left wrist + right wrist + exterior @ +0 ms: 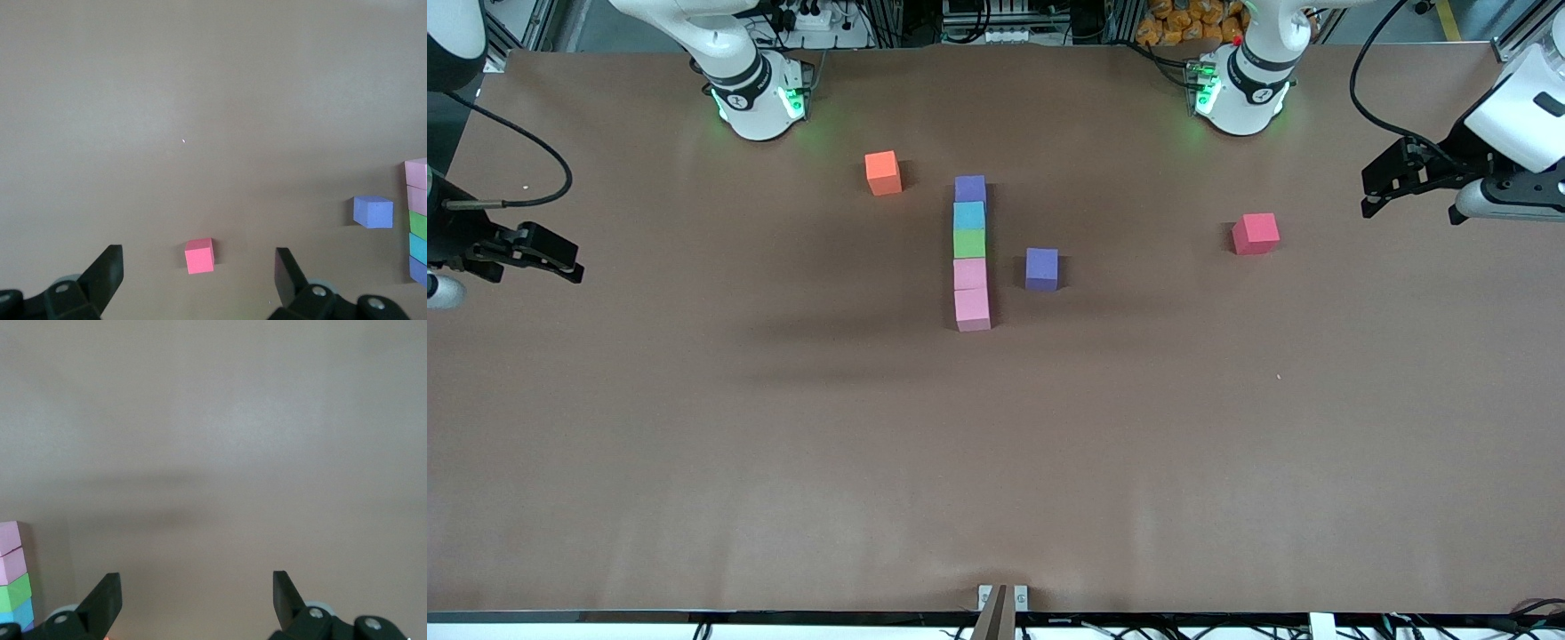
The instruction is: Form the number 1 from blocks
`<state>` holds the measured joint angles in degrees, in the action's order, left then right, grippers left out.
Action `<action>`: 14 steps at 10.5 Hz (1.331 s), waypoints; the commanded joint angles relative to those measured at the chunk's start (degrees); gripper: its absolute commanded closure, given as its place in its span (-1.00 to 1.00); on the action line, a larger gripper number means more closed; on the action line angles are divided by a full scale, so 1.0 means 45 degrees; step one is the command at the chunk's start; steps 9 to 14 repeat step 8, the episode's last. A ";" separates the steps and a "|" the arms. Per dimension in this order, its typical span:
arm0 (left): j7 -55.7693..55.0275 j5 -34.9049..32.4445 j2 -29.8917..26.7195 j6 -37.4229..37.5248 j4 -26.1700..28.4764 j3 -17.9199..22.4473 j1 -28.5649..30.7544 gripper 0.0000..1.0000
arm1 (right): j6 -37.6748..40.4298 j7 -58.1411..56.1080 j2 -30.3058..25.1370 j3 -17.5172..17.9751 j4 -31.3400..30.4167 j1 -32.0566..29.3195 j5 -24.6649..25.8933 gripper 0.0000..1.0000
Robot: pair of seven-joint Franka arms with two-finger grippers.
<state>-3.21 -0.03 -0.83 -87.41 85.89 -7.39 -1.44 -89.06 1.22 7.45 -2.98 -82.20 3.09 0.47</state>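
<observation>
Looking at a brown table (694,444) with a neat line of five blocks sitting mid-table, running away from the front camera: pink block (972,309) nearest, second pink block (969,273) touching it, then green block (969,243), light blue block (968,215), and a purple block (970,188) capping the end closest to the robot bases. Touching face to face the whole way, lying pretty straight. Sitting just beside the line, toward the left arm's end and level with the pinks, a second purple block (1041,268), apart from the row, not touching. Resting on its own toward the right arm's end, up near the bases, an orange block (883,172). Lying well apart toward the left arm's end, a red block (1256,233). Hanging over the table's edge at the left arm's end, the left gripper (1371,197), jaws spread wide and gripping nothing, with the red block showing between its fingers (107,270) in the left wrist view, down on the table. Waiting over the opposite edge at the right arm's end, the right gripper (569,267), also wide apart and carrying nothing, just bare table under it in the right wrist view, with the row's pink end peeking in at the side.
</observation>
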 commanded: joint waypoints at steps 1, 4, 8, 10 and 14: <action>0.0264 0.0320 0.0027 0.0264 -0.0220 0.0041 0.0046 -1.00 | 0.0007 -0.0153 -0.0034 0.0155 -0.0035 -0.0471 -0.0046 -1.00; 0.0264 0.0320 0.0027 0.0264 -0.0220 0.0041 0.0046 -1.00 | -0.0303 -0.0133 -0.0734 0.0155 -0.0850 -0.0374 -0.0047 -1.00; 0.0264 0.0320 0.0027 0.0264 -0.0220 0.0061 0.0046 -1.00 | -0.0228 -0.0172 -0.0935 0.0136 -0.1286 -0.0452 -0.0008 -1.00; 0.0264 0.0320 0.0027 0.0264 -0.0220 0.0061 0.0046 -1.00 | -0.0228 -0.0172 -0.0935 0.0136 -0.1286 -0.0452 -0.0008 -1.00; 0.0264 0.0320 0.0027 0.0264 -0.0220 0.0061 0.0046 -1.00 | -0.0228 -0.0172 -0.0935 0.0136 -0.1286 -0.0452 -0.0008 -1.00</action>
